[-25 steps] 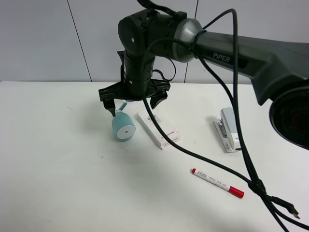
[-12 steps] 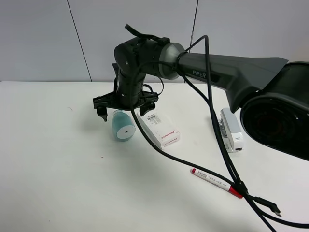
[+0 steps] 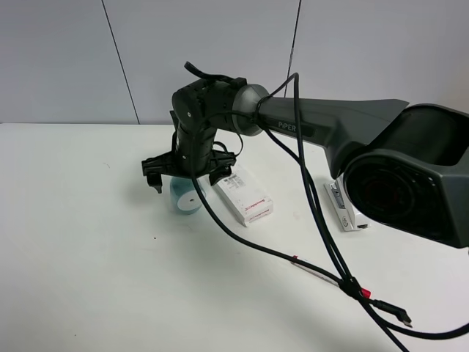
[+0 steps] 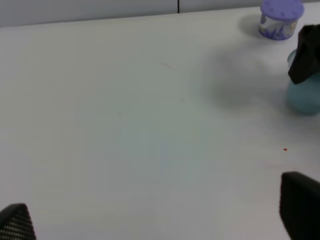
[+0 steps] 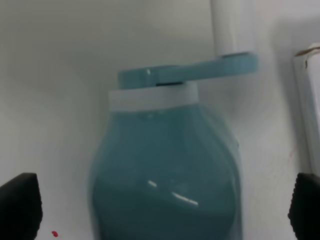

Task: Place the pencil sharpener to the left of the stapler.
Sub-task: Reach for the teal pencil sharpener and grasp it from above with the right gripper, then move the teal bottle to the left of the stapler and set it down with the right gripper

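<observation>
The teal pencil sharpener point(image 3: 187, 199) lies on the white table, white round face toward the front. My right gripper point(image 3: 185, 181) reaches across from the right and stands open around it, one finger on each side, not touching. The right wrist view shows the sharpener's body point(image 5: 165, 175) and its crank handle point(image 5: 190, 72) between the right gripper point(image 5: 162, 207) fingertips. The grey-white stapler point(image 3: 344, 216) lies far to the right, mostly hidden behind the arm. My left gripper point(image 4: 157, 220) is open over bare table; the sharpener point(image 4: 305, 100) is off to its side.
A white box with red print point(image 3: 245, 196) lies just right of the sharpener. A small purple round container point(image 4: 281, 19) stands behind it. A red-capped marker point(image 3: 360, 291) lies at the front right under the arm's cable point(image 3: 315, 271).
My right gripper has dropped and shifted slightly left, from above the sharpener to straddling it. The arm now covers more of the stapler and marker.
</observation>
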Motion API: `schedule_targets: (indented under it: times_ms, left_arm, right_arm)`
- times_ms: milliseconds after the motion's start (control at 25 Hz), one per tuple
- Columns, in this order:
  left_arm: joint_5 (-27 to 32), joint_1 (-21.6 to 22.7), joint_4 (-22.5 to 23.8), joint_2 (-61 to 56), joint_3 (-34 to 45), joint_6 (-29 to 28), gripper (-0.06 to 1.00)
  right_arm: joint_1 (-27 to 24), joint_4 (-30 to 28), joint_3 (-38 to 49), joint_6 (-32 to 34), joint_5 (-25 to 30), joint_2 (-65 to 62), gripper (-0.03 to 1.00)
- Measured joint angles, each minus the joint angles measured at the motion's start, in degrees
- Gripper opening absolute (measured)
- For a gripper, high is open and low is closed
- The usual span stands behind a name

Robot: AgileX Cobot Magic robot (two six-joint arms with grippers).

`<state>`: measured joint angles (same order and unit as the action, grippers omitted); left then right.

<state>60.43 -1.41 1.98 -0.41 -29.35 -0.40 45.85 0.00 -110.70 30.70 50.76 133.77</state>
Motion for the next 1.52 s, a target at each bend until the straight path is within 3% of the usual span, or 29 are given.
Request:
schedule_targets:
  times_ms: [480,600,720,1080,1160,1400,1520]
  left_arm:
    - [0.0,0.0,0.05,0.0,0.0,0.0,0.99]
    - [0.0,0.0,0.05,0.0,0.0,0.0,0.99]
    - [0.0,0.0,0.05,0.0,0.0,0.0,0.99]
    - [0.0,0.0,0.05,0.0,0.0,0.0,0.99]
    - [0.0,0.0,0.05,0.0,0.0,0.0,0.99]
    - [0.0,0.0,0.05,0.0,0.0,-0.05,0.99]
    - [0.0,0.0,0.05,0.0,0.0,-0.05,0.99]
  right_arm:
    - [0.0,1.64,0.0,-0.72,-1.95,2.37,0.97]
    - [0.0,1.89,0.0,-1.02,-1.95,2.37,0.87]
    - [0.0,1.73,0.0,-1.74,-1.4,2.37,0.66]
    - [0.0,1.77,-0.09,-6.12,-1.32,2.37,0.67]
    - [0.0,1.83,-1.03,-8.06,1.05,2.37,0.66]
    - [0.0,2.47,-11.86,-12.74,17.03,2.17,0.66]
    - [0.0,3.57,-16.28,-15.18,18.26,0.57,0.66]
